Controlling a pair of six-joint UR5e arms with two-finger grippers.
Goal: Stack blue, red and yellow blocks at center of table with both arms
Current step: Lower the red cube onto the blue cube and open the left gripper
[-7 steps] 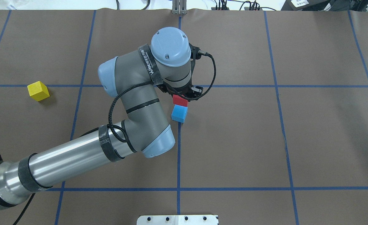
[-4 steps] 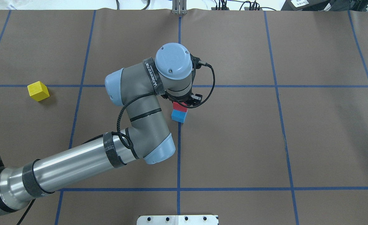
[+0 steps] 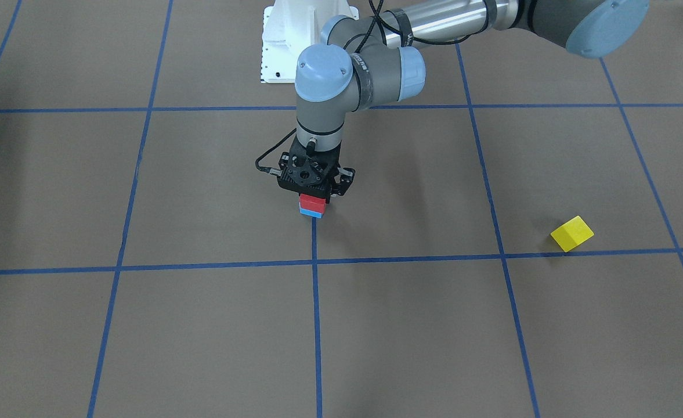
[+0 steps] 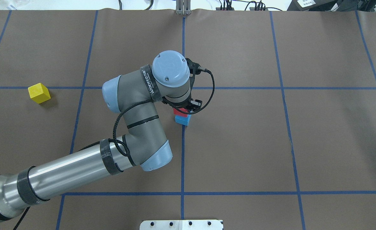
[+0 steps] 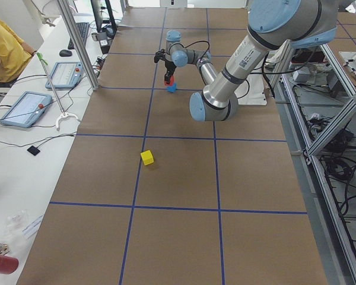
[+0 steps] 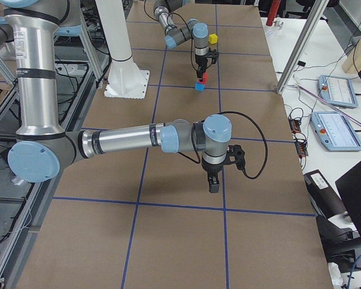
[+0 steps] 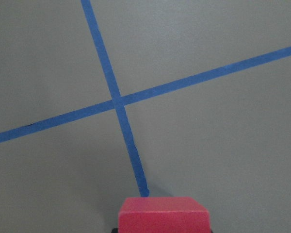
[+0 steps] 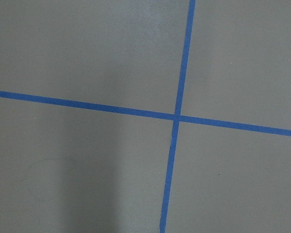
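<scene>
My left gripper (image 3: 312, 196) is shut on the red block (image 3: 311, 202) and holds it directly on top of the blue block (image 3: 311, 212) at the table's center; the two appear to touch. In the overhead view the red block (image 4: 179, 111) half covers the blue block (image 4: 183, 120). The left wrist view shows the red block (image 7: 163, 213) at its bottom edge. The yellow block (image 4: 39, 93) lies alone far on my left side. My right gripper (image 6: 213, 183) hovers over bare table on my right and shows only in the exterior right view; I cannot tell whether it is open.
The white robot base plate (image 4: 181, 224) sits at the near table edge. Blue tape lines (image 4: 182, 159) form a grid on the brown table cover. Tablets (image 5: 25, 107) and a person in yellow (image 5: 6, 47) are beside the table.
My left gripper has lowered the red block almost straight down, from just above the blue block to right on top of it. The yellow block has not moved.
</scene>
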